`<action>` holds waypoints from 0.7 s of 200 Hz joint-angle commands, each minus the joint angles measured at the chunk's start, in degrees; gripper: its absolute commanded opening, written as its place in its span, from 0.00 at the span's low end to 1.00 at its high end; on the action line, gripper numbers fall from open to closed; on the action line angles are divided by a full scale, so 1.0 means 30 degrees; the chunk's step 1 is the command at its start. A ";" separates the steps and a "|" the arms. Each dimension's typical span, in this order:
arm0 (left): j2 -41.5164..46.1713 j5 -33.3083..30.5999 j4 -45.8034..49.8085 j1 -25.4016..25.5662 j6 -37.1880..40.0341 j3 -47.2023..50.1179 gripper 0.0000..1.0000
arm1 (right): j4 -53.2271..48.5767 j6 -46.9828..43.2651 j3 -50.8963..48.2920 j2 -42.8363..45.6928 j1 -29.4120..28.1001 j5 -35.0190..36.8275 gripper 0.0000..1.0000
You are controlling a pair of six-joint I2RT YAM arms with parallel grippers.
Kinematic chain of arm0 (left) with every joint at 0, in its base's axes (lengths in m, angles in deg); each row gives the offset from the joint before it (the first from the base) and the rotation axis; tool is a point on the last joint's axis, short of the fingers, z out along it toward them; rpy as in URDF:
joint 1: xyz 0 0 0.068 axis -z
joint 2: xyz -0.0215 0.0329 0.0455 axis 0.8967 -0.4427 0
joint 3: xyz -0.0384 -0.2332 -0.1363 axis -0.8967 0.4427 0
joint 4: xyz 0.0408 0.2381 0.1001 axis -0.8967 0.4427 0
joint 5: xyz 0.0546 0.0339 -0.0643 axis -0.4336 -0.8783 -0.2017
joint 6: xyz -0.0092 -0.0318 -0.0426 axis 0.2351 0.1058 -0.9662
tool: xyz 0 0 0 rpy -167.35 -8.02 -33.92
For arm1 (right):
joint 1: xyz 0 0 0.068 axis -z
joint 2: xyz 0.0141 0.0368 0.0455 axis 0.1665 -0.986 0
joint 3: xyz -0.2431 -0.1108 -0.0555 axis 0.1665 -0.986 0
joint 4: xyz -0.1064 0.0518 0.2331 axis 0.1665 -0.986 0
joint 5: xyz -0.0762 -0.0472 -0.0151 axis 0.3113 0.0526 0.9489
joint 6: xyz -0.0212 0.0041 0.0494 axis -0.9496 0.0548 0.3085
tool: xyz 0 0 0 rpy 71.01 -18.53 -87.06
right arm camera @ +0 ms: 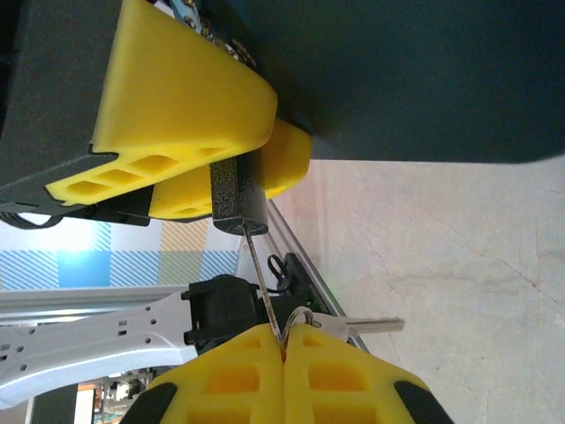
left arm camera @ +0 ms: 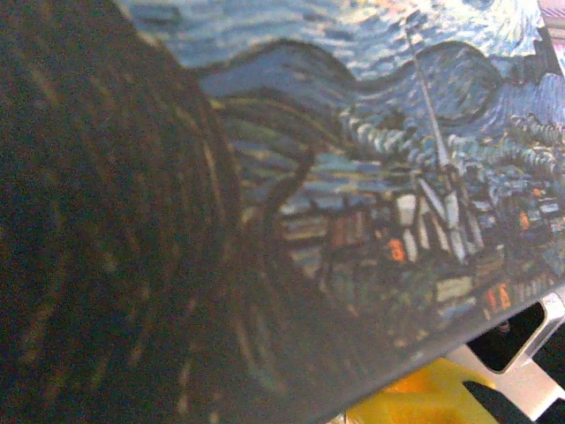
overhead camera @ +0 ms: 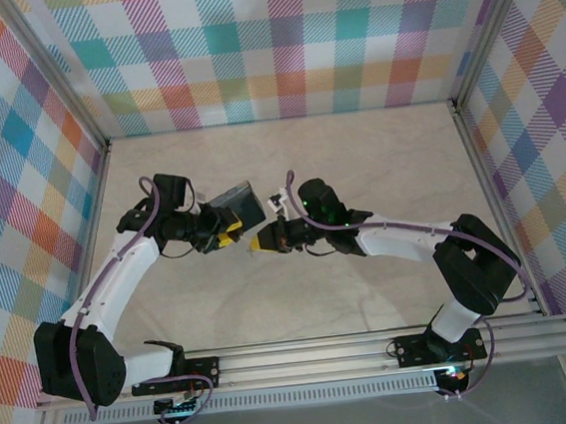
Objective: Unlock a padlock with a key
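Note:
The padlock [overhead camera: 239, 206], a dark speckled cylinder, is held above the table with my left gripper [overhead camera: 226, 227] shut on it; one yellow finger [left arm camera: 419, 402] shows under the edge of a dark-blue block with a swirly starry print. In the right wrist view the block's dark side [right arm camera: 397, 79] sits beside the left yellow fingers [right arm camera: 177, 115], with the dark speckled cylinder [right arm camera: 237, 194] sticking out below. My right gripper [right arm camera: 284, 340] [overhead camera: 260, 242] is shut on the key [right arm camera: 263, 278], a thin blade seen edge-on whose tip meets the cylinder's end.
A second silver key [right arm camera: 375, 327] on a ring juts out sideways beside the right fingertips. The pale marble tabletop [overhead camera: 303, 310] lies below both grippers, ringed by checked walls [overhead camera: 277, 42]. A metal rail [overhead camera: 376, 348] runs along the near edge.

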 commanded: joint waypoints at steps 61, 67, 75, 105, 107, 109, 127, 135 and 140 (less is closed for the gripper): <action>0.1336 0.0072 0.0394 -0.0022 -0.0662 0.0559 0.00 | 0.0476 -0.0204 0.1990 -0.0942 -0.1245 0.2981 0.00; 0.1378 -0.0032 0.0380 -0.0027 -0.0728 0.0598 0.00 | 0.0492 -0.0248 0.2024 -0.0929 -0.1329 0.3169 0.00; 0.1452 0.0003 0.0221 -0.0041 -0.0875 0.0697 0.00 | 0.0526 -0.0256 0.2052 -0.0982 -0.1416 0.3343 0.00; 0.1525 -0.0256 0.0244 -0.0029 -0.1067 0.0832 0.00 | 0.1204 -0.0016 0.2122 -0.1256 -0.1521 0.3735 0.00; 0.1520 -0.0254 0.0247 -0.0029 -0.1071 0.0858 0.00 | 0.1228 -0.0016 0.2159 -0.1277 -0.1535 0.3774 0.00; 0.1533 -0.0276 0.0226 0.0001 -0.1065 0.0879 0.00 | 0.1249 -0.0031 0.2212 -0.1289 -0.1546 0.3777 0.00; 0.1443 -0.0256 0.0126 0.0000 -0.1095 0.1011 0.00 | 0.1183 -0.0303 0.2676 -0.1413 -0.1750 0.4070 0.00; 0.1436 -0.0149 0.0019 0.0024 -0.1057 0.1035 0.00 | 0.1128 -0.0473 0.2825 -0.1424 -0.1806 0.4154 0.00; 0.1408 -0.0100 0.0087 0.0052 -0.0980 0.0982 0.00 | 0.1109 -0.0534 0.2844 -0.1446 -0.1813 0.4200 0.00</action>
